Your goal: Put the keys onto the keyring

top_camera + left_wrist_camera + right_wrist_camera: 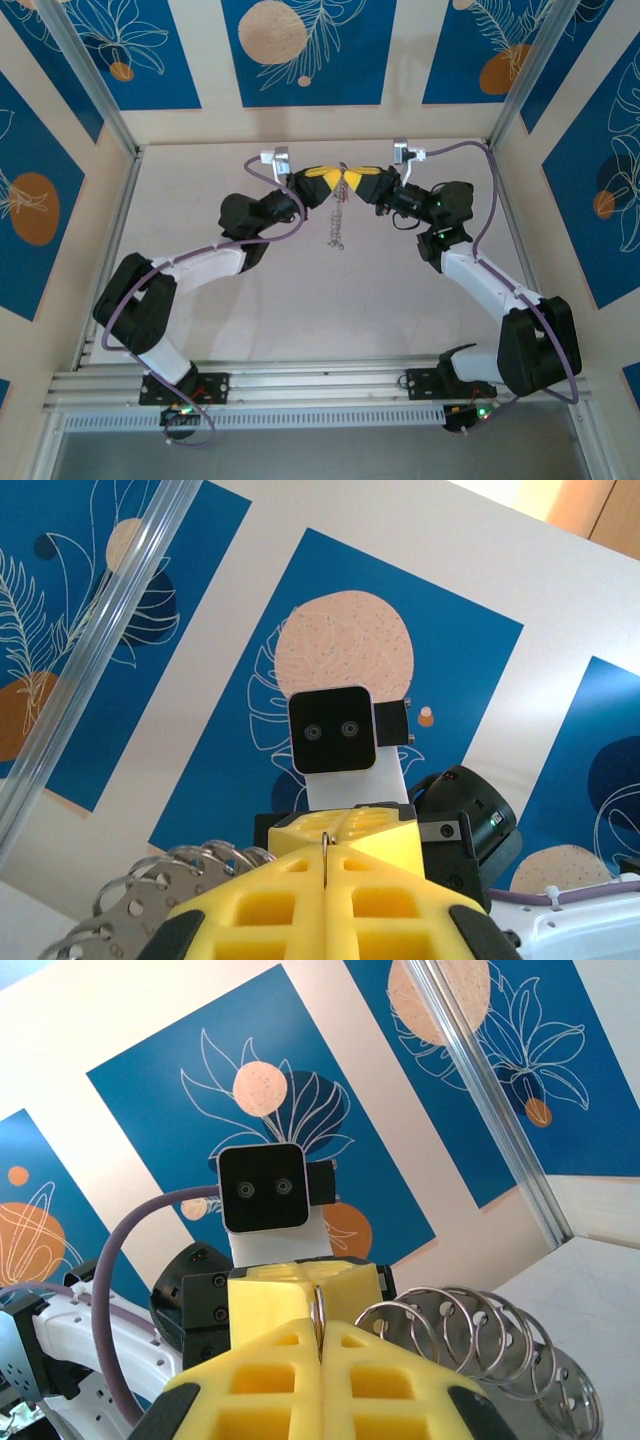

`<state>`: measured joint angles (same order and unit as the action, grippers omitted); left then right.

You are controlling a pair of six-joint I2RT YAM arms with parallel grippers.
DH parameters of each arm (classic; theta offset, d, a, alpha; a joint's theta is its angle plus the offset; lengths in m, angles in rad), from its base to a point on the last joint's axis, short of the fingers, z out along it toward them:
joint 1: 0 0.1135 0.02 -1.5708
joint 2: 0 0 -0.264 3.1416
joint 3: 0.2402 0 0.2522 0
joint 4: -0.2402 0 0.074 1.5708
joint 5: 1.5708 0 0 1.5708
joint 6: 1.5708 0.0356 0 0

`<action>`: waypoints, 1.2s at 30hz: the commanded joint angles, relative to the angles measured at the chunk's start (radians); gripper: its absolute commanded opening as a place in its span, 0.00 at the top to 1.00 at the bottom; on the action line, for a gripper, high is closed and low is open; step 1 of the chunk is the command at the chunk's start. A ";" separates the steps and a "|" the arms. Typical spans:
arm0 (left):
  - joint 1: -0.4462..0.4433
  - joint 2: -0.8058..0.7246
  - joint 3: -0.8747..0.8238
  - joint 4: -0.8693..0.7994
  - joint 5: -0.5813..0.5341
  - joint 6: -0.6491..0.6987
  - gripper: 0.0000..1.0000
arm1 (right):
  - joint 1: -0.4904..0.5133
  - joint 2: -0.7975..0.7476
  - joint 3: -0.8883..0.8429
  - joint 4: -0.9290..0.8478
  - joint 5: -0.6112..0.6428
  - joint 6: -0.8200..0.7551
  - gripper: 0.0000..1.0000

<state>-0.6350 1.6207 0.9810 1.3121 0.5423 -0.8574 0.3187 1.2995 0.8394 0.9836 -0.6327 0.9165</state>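
My two grippers meet tip to tip above the far middle of the table. The left gripper (333,180) and the right gripper (354,183) are both shut. From where they meet, the keyring (338,222) hangs straight down as a thin silvery chain. In the left wrist view my yellow fingers (290,905) pinch a thin wire loop of the keyring (326,852), and more of its rings trail off to the left. In the right wrist view my gripper (320,1328) is shut on a ring, with the keyring's other rings (480,1345) to the right.
Blue and cream patterned walls close in the table on three sides. Aluminium posts (85,75) stand at the back corners and a metal rail (320,385) runs along the near edge by the arm bases. The tabletop (330,310) lies below the hanging chain.
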 commanded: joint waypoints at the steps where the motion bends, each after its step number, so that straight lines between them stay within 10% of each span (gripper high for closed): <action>1: 0.023 -0.017 0.058 -0.003 0.018 0.032 0.99 | -0.015 -0.024 0.017 -0.069 -0.026 -0.041 1.00; 11: 0.121 -0.042 0.105 -0.170 0.131 0.074 0.65 | -0.084 -0.054 0.130 -0.408 -0.122 -0.195 1.00; 36: 0.265 0.064 0.627 -1.374 0.611 0.758 0.44 | -0.110 0.299 0.733 -1.243 -0.499 -0.743 1.00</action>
<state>-0.3820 1.6577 1.5524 0.1200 1.0744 -0.2237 0.1925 1.5776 1.5093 -0.1215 -1.0794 0.2745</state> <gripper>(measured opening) 0.558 0.056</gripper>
